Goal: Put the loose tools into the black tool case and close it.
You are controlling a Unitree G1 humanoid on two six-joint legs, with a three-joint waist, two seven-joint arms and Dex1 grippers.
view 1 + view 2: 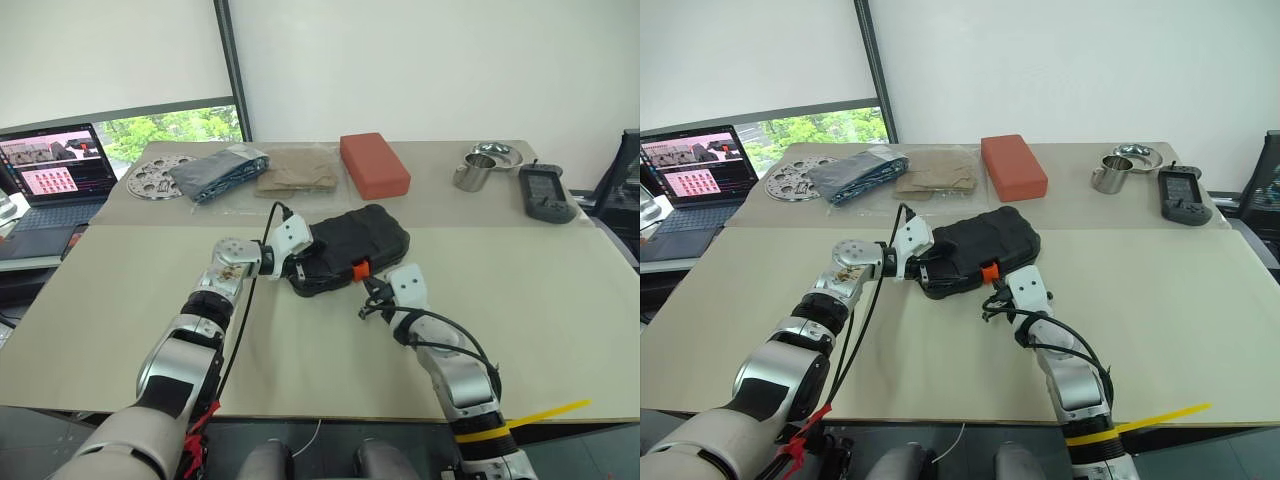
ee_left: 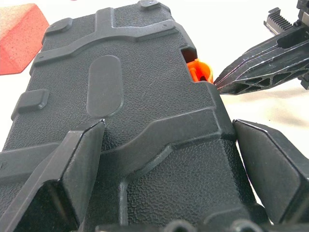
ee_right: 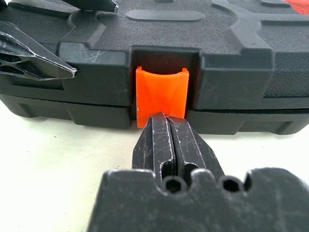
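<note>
Right gripper (image 3: 166, 126): 2 fingers pressed together, tips at orange latch (image 3: 161, 96). Black tool case (image 1: 345, 245) lies closed mid-table. Left gripper (image 2: 164, 159) spread wide over the lid. Risk: off-centre push slips, latch stays unlatched, case slides.

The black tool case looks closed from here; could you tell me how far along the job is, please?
Done: the black tool case lies lid down, with no loose tools on the table. In hand: the left gripper straddles the lid, open, while the right gripper, shut, has its fingertips at the orange latch. Left: pressing that latch home, if it isn't already.
</note>
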